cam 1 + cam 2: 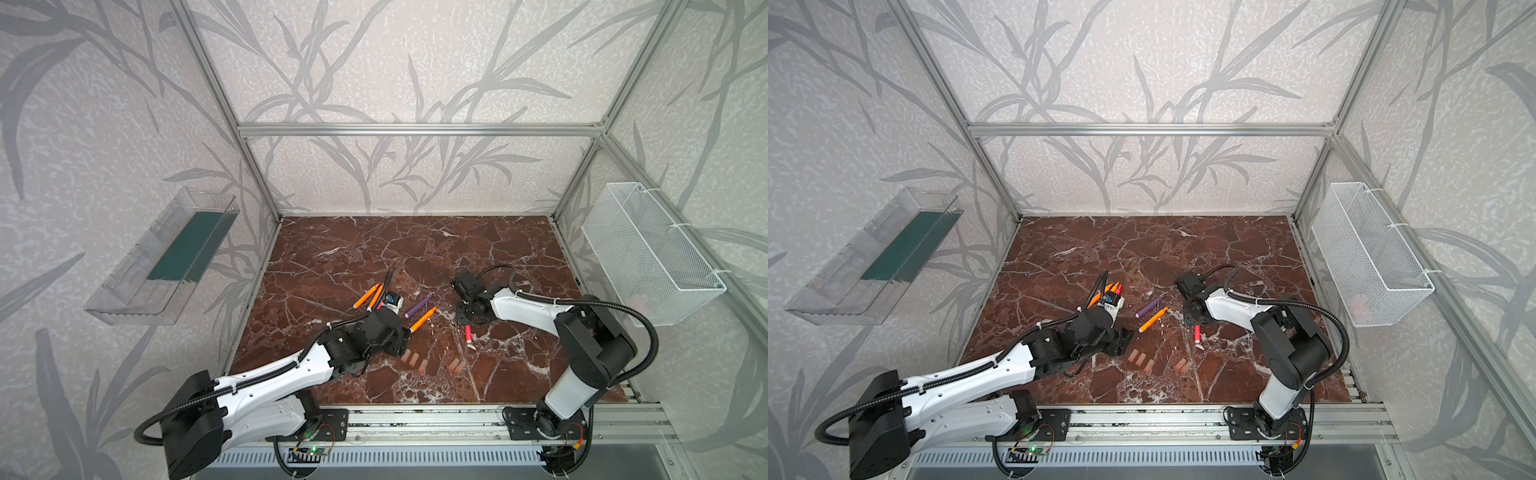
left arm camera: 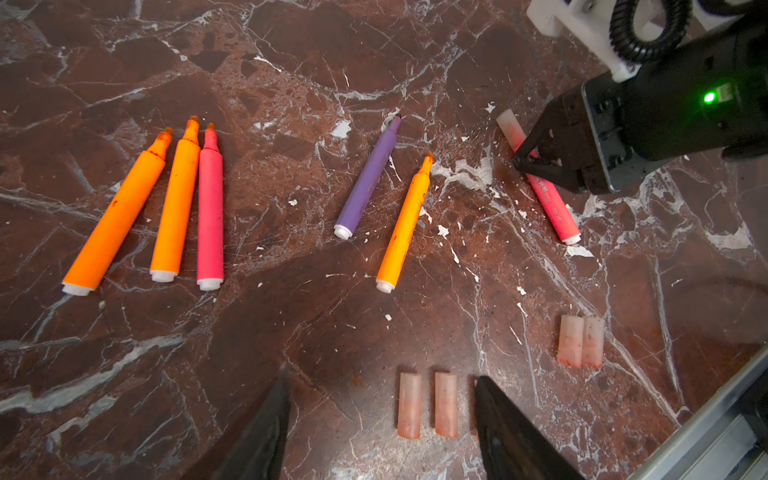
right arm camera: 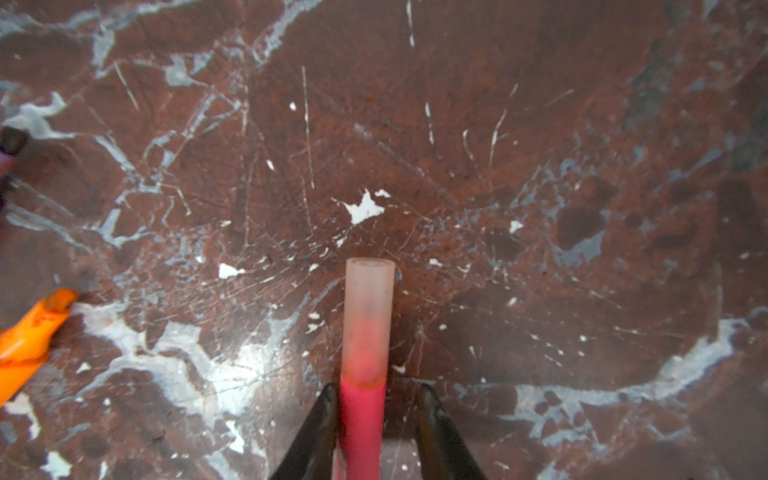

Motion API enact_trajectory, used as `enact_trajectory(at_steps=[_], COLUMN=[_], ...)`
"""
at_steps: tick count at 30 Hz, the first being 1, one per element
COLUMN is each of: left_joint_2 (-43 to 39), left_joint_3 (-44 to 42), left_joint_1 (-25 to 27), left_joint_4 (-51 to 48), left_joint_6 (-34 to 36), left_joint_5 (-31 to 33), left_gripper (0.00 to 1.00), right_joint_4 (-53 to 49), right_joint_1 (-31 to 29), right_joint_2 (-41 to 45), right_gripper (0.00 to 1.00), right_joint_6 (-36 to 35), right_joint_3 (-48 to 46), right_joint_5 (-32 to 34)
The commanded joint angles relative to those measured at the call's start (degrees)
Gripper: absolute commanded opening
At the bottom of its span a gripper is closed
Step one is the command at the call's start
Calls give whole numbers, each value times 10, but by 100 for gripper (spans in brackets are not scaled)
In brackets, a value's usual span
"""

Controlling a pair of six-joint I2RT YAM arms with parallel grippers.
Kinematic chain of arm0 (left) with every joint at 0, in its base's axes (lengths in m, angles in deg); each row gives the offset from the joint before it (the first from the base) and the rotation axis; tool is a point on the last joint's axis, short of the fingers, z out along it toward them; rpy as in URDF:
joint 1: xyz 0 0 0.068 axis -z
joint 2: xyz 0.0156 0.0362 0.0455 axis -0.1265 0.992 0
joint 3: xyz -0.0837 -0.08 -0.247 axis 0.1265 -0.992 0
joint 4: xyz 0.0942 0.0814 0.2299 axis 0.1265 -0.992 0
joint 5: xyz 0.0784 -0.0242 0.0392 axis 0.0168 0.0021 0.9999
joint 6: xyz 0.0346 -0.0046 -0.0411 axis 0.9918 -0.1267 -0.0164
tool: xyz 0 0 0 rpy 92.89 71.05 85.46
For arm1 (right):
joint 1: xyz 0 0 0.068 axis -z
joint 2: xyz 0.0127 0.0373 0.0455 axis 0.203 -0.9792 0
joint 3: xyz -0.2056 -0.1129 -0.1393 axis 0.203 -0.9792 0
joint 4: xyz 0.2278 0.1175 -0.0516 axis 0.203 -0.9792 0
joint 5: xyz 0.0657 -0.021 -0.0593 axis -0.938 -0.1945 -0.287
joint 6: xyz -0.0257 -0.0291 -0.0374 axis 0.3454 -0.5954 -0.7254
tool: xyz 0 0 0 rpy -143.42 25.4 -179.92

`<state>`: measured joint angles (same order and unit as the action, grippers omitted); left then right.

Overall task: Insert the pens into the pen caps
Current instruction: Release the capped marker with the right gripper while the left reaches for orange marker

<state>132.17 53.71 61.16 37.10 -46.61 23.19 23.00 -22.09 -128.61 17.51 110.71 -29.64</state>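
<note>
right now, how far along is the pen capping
Done: one pink pen wears its cap and lies on the table, the right claw loose around it. In hand: nothing; the left claw hangs open above the loose caps. Left: five bare pens, all five of those caps.

Soft, even light fills both top views, which are bright and sharp, with wide-angle stretch toward the corners. Shadows on the marble tabletop (image 1: 415,257) are soft-edged. The left wrist view is crisp, and a green indicator light (image 2: 709,97) flares in it. The right wrist view is softer, with the orange pen (image 3: 29,336) at its edge blurred.
</note>
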Motion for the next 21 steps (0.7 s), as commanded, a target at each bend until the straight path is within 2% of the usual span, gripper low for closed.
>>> enact_trajectory(at_steps=[1, 5, 10, 21], left_joint_2=[19, 51, 116, 304], left_joint_3=[17, 22, 45, 177], left_joint_1=[1, 1, 2, 5], left_joint_4=[1, 5, 13, -17], left_joint_6=[27, 40, 59, 95], left_joint_5=[-12, -10, -16, -12], left_gripper=[71, 71, 71, 67], right_joint_4=[-11, -30, -16, 9], right_joint_1=[3, 3, 3, 3], right_joint_2=[29, 58, 131, 256], right_gripper=[34, 35, 38, 41], right_joint_6=[-6, -8, 5, 24], right_joint_3=[19, 30, -9, -96], right_joint_5=[-20, -25, -19, -22])
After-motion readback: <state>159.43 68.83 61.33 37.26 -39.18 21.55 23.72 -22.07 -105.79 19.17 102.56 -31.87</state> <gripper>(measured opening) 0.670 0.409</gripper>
